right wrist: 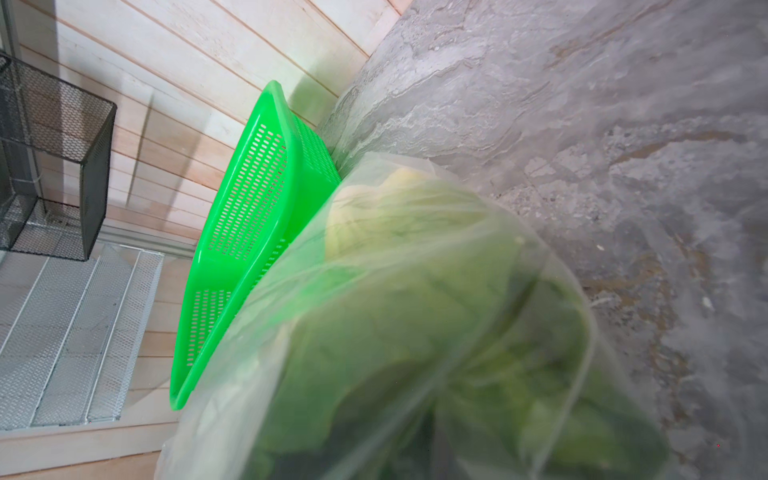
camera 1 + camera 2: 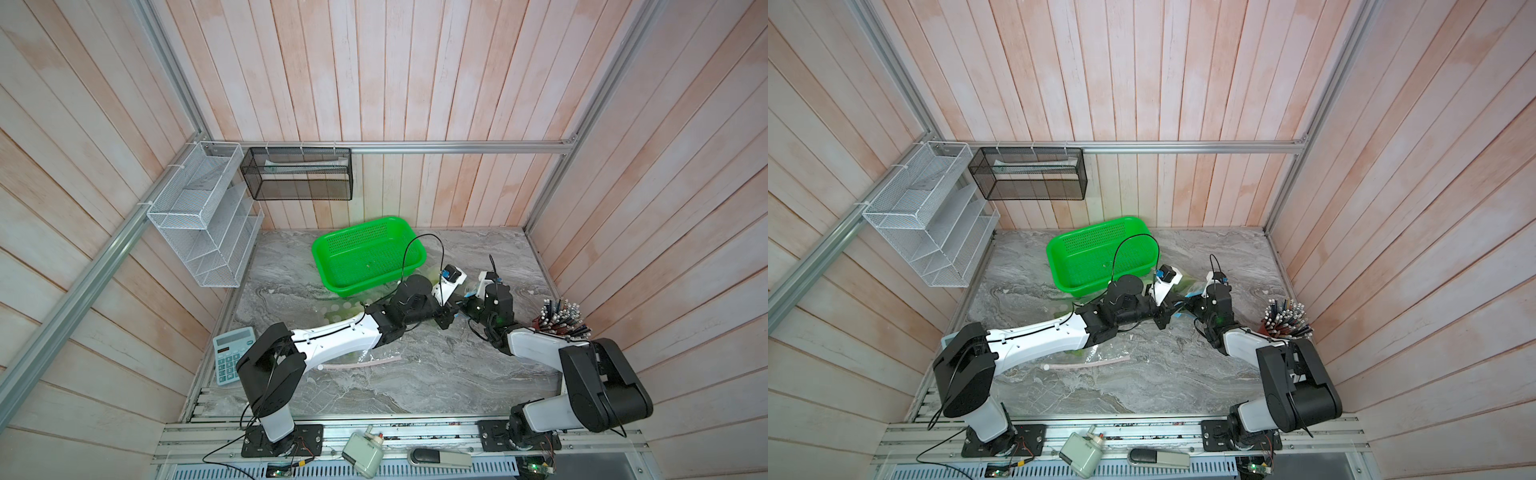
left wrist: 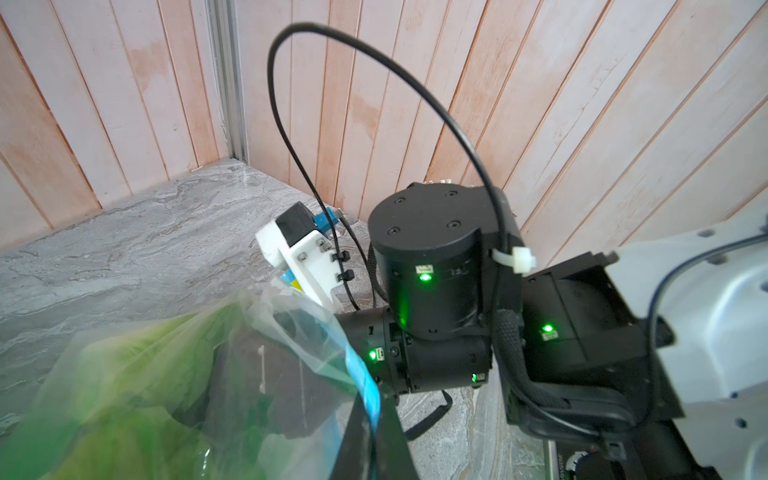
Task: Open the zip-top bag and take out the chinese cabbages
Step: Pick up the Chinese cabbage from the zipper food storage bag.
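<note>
Top views both show you the arms low over the tabletop. The left arm stretches from its near-left base toward the far right, and the right arm reaches from the near right toward the far left. The left claw is pinched on the blue zip edge of the zip-top bag. Film hides the right claw, so you cannot tell how it stands. Inside the bag, the chinese cabbages lie with their long axis toward the green basket just beyond, pale bases farthest and leaves toward the right claw.
</note>
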`<state>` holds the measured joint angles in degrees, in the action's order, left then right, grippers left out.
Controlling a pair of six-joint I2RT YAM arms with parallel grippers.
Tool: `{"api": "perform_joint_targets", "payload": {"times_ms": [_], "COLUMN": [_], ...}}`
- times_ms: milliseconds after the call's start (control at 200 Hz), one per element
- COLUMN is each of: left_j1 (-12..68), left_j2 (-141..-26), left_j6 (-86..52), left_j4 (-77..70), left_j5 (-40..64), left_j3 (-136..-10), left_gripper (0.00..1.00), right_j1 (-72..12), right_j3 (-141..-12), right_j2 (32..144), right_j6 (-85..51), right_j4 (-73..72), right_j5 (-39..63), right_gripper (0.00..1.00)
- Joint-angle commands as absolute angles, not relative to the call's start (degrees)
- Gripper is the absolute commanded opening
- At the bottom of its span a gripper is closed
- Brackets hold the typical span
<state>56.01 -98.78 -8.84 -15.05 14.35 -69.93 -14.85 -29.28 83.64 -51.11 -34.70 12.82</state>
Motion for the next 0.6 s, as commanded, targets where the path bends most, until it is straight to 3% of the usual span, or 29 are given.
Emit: {"api": "perform_joint_targets", "payload": {"times_ms": [0,120,335,430,535,595], "left_j1": [56.30,55.77,55.20,55.20,52.53,51.73], "left_j2": [-96.74,-96.07,-94.54,-93.40,-92.07,-91.08], "left_j6": [-10.44,-11.24,-10.75,-10.80,-10.75,-10.81], "left_j4": [-20.00,-21.44,-21.42,-21.99,-22.23,-22.40], "left_j5": [17.97,18.19,16.62,15.63,13.96,12.12], "left_j3": [-69.02,-67.97,-66.51,-65.42,-64.09,-62.86], "left_gripper": [0.00,0.00,0.01,0.16,0.52,0.67], "right_j1": [-13.68,-12.97,-12.06,-11.01,-8.92,-7.81], "right_j3": [-30.62,-30.74,-30.60,-29.56,-28.25,-27.72], "right_j2": [86.07,88.58,90.00,88.98,87.49,86.59], "right_j6": [-49.80,-49.68,-48.04,-47.05,-45.86,-44.62], "right_j4": [-36.24,-38.63,-39.65,-39.51,-39.24,-38.15], "right_j5": [13.43,15.61,19.86,21.24,24.38,25.85], "right_gripper": [0.23,0.11,0.00,0.00,0.00,0.00]}}
